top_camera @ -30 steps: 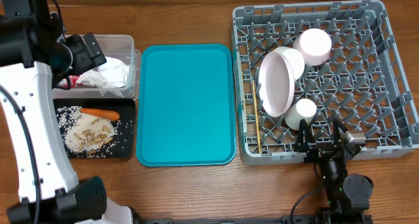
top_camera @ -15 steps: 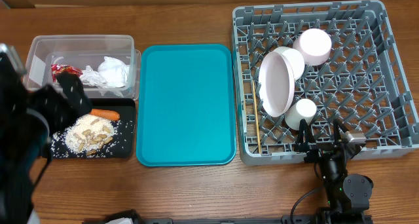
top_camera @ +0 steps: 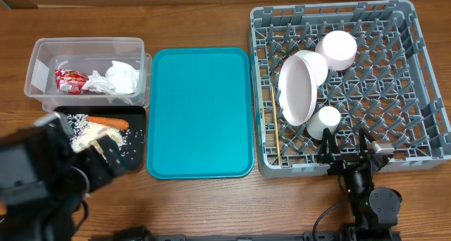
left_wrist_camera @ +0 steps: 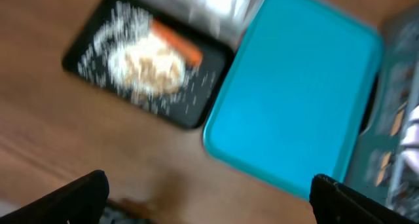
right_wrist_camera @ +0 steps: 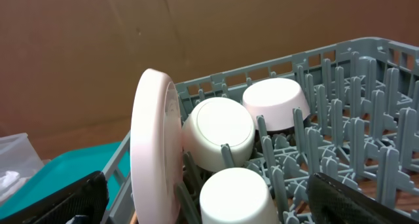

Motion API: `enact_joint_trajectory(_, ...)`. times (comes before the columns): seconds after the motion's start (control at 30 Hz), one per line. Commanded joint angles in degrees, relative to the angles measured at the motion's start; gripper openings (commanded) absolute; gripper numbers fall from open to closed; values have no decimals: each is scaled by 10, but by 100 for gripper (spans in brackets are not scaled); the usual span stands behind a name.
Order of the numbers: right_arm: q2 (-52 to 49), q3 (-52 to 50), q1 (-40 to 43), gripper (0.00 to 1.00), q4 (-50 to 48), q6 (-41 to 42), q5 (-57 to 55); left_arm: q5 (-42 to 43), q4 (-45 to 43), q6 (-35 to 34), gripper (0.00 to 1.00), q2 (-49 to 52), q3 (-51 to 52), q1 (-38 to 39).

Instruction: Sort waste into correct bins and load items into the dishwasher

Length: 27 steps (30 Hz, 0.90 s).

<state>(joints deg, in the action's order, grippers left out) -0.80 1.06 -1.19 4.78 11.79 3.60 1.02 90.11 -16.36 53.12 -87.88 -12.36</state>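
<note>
The clear tub [top_camera: 42, 72] holds the red wrapper [top_camera: 69, 79] and white paper [top_camera: 121, 79]. The black tray [top_camera: 135, 153] holds the carrot [top_camera: 107, 120], beige scraps [top_camera: 88, 134] and rice. My left gripper [top_camera: 102, 160] is open and empty, blurred, over the tray's front left; in the left wrist view [left_wrist_camera: 209, 198] the tray [left_wrist_camera: 203, 86] lies beyond it. The grey rack [top_camera: 423, 72] holds the upright plate [top_camera: 297, 91], bowl [top_camera: 315, 62], cup [top_camera: 325, 121] and chopsticks [top_camera: 275, 125]. My right gripper [top_camera: 345, 153] is open and empty at the rack's front edge, the cup [right_wrist_camera: 236, 198] just ahead of it.
The flat teal tray [top_camera: 201, 114] lies between the bins and the rack, with nothing on it. A second white bowl [top_camera: 337, 49] sits upside down at the rack's back. The left arm's black body covers the table's front left corner.
My left arm has swung from the clear tub toward the table's front, now over the black tray. The tub's contents have come into view. The right arm has not moved.
</note>
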Motion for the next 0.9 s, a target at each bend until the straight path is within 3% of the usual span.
enact_joint_trajectory(0.0, 6, -6, 2, 100, -2, 2, -5, -1, -4, -4, 100, -39, 88, 4)
enact_joint_trajectory(0.2, 6, -6, 2, 100, -2, 2, -5, 19, -12, -8, 100, -84, 212, 4)
enact_joint_trajectory(0.3, 6, -6, 2, 100, -2, 2, -5, 33, -76, -15, 100, -99, 262, 4)
enact_joint_trajectory(0.53, 6, -6, 2, 100, -2, 2, -5, 135, -367, -21, 100, -142, 404, 4)
enact_joint_trajectory(0.87, 6, -6, 2, 100, -2, 2, -5, 247, -703, -21, 100, -224, 654, 4)
